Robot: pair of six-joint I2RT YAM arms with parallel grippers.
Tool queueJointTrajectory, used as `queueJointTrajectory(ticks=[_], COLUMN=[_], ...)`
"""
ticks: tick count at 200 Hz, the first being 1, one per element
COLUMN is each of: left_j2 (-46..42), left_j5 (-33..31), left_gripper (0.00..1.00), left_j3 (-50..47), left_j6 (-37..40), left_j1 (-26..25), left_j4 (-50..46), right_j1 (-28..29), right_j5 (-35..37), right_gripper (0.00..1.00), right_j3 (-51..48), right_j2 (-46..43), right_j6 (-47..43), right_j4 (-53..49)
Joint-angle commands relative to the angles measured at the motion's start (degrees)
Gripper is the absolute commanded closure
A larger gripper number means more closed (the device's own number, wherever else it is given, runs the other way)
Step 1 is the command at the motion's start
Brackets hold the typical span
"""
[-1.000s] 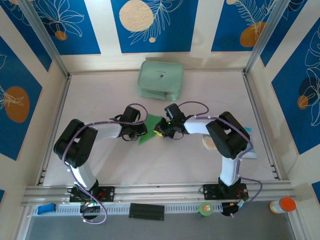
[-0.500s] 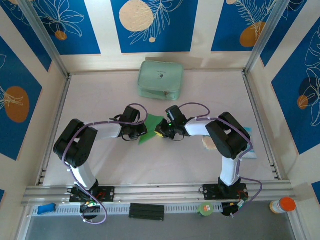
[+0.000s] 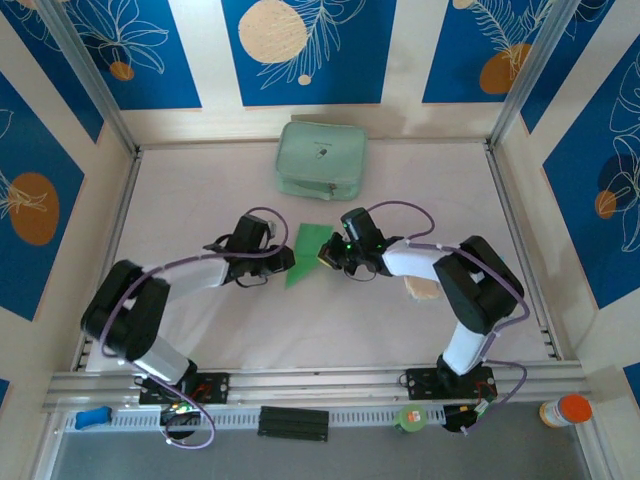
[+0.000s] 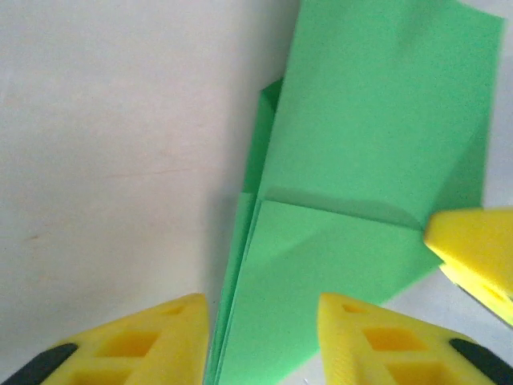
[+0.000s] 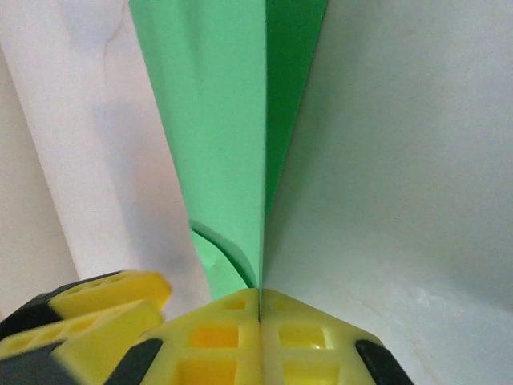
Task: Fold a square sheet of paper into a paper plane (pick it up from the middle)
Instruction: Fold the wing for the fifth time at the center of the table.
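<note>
Green and creased, the paper plane (image 3: 303, 257) lay mid-table between the arms — the right gripper (image 5: 260, 301) pinched its folded edge, while the left gripper (image 4: 264, 321) stood parted over its other end.

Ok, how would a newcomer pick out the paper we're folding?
Find the pale mint pouch at the far middle of the table, then come toward the arms. Between left claw and right claw is the folded green paper. It is brighter green than the pouch, flat and creased.
</note>
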Motion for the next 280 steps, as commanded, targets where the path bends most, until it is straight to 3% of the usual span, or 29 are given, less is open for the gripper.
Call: queueJointTrajectory(ticks=[1, 66, 146, 161, 211, 280], left_j2=[-4.82, -8.52, 3.1, 4.79, 9.7, 12.15], left_j5=[1.22, -7.84, -15.37, -15.46, -19.29, -21.09], left_gripper=[0.54, 0.37, 0.36, 0.38, 0.58, 0.7], left_j3=[-3.23, -9.72, -6.88, -6.35, -8.59, -10.75], left_j6=[6.22, 29.26, 59.53, 62.09, 65.35, 65.92], left_j1=[-1.06, -11.06, -19.8, -20.42, -21.02, -21.04], left_j4=[5.18, 18.32, 24.59, 25.79, 36.82, 42.49], right_j1=[-0.24, -0.95, -2.99, -3.21, -4.13, -4.92], right_j5=[3.55, 4.46, 0.33, -0.08, -2.18, -2.84], right_gripper=[0.99, 1.0, 1.0, 1.0, 1.0, 1.0], right_j3=[-1.36, 1.59, 3.12, 3.39, 3.57, 3.39], right_j2=[-3.42, -6.04, -6.11, -6.13, -6.04, -6.3], right_j6=[0.11, 5.9, 10.2, 10.2, 10.37, 10.64], right_j4=[-4.82, -15.15, -17.65, -17.99, -18.21, -18.63])
